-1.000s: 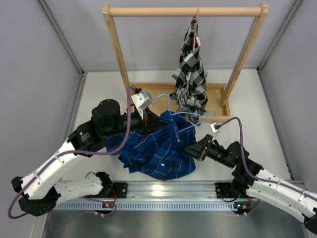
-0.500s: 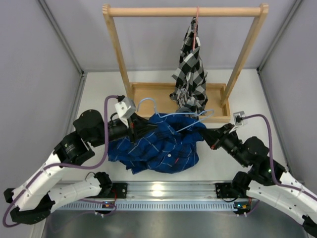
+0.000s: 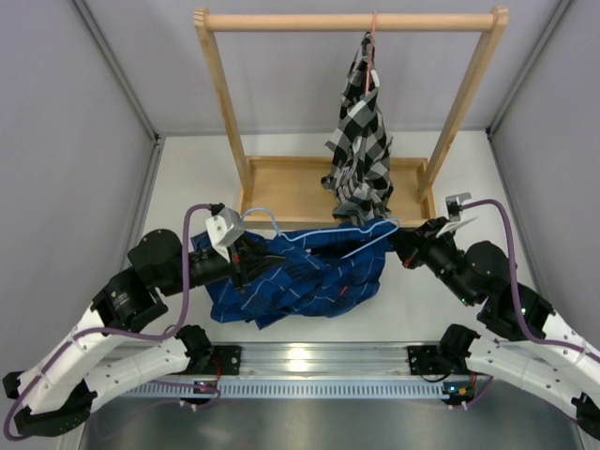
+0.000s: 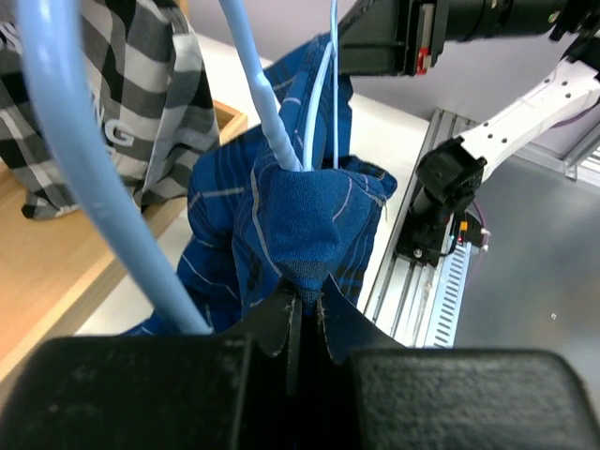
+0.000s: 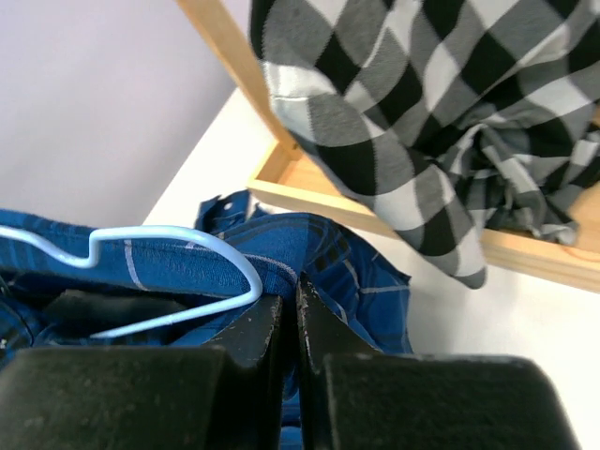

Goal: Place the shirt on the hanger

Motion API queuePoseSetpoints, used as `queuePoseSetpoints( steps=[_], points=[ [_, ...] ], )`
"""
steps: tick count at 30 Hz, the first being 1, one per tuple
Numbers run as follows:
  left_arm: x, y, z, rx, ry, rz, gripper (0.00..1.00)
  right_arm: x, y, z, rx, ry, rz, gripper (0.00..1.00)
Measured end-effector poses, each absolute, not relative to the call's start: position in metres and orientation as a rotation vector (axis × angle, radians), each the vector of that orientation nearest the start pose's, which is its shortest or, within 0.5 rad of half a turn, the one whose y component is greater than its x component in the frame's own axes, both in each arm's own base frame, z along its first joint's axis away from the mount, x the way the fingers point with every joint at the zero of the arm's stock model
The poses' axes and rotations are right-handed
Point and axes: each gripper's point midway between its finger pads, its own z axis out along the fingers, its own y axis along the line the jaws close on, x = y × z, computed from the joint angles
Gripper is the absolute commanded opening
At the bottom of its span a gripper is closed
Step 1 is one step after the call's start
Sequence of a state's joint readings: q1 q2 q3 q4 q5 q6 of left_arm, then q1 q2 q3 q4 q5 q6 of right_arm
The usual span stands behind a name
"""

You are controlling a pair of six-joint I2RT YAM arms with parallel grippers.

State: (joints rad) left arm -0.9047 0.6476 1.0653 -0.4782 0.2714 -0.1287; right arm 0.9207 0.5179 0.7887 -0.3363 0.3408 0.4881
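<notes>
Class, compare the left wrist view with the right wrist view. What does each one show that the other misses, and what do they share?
Only the left wrist view shows the metal rail along the table's edge and the right arm mounted on it. Only the right wrist view shows the notch bent into the light blue hanger. Both show the blue shirt, the hanger, the checked shirt and the wooden base beneath it.
</notes>
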Motion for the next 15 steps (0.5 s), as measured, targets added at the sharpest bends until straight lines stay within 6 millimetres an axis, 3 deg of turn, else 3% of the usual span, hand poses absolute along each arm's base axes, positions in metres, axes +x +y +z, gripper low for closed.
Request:
queuePoseSetpoints(
  steps=[7, 15],
  points=[
    [0.116, -0.224, 0.355, 0.846, 1.552, -0.967, 0.00, 0.194, 0.170, 0.306, -0.133, 1.729, 0.668, 0.00],
    [0.118, -0.215, 0.341, 0.844, 1.613, -0.911, 0.00, 0.195, 0.173, 0.310, -0.192, 1.739, 0.631, 0.00]
  ],
)
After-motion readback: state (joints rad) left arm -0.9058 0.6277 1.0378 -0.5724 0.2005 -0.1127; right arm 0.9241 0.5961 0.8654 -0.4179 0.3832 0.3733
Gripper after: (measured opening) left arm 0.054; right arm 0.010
